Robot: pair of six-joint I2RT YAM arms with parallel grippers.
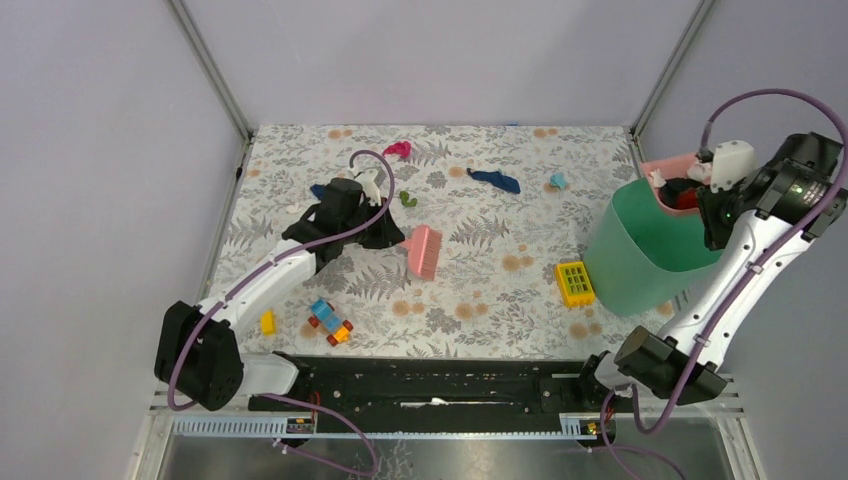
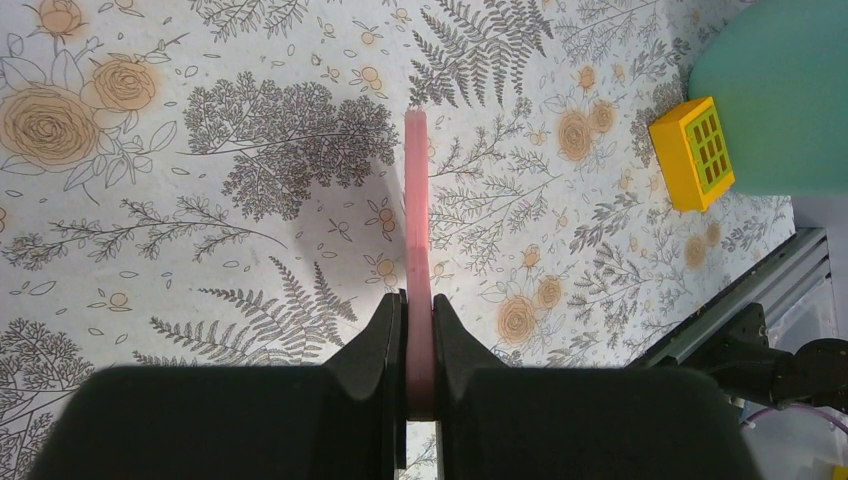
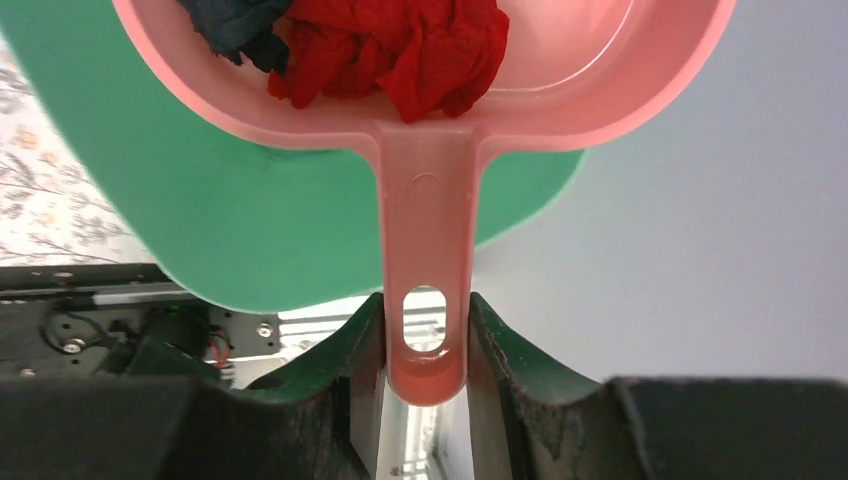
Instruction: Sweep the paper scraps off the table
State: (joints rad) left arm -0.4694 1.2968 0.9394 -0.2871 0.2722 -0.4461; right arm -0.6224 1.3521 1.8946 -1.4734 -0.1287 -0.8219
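The right pincer is clamped on the handle of the pink dustpan, which hangs at the far-right rim of the green bin. A red wad and a dark blue wad of the paper scraps lie in its bowl. This looks like the emptying step. To do it well, bring the pan's mouth well inside the bin's rim before tipping. Then roll the wrist slowly, so the light wads slide out rather than flutter past the rim.

The left pincer is closed on the pink brush, well left of the bin. More scraps lie on the counter left of the bin: the teal scrap nearest, then the dark blue scrap, the green scrap and the magenta scrap.
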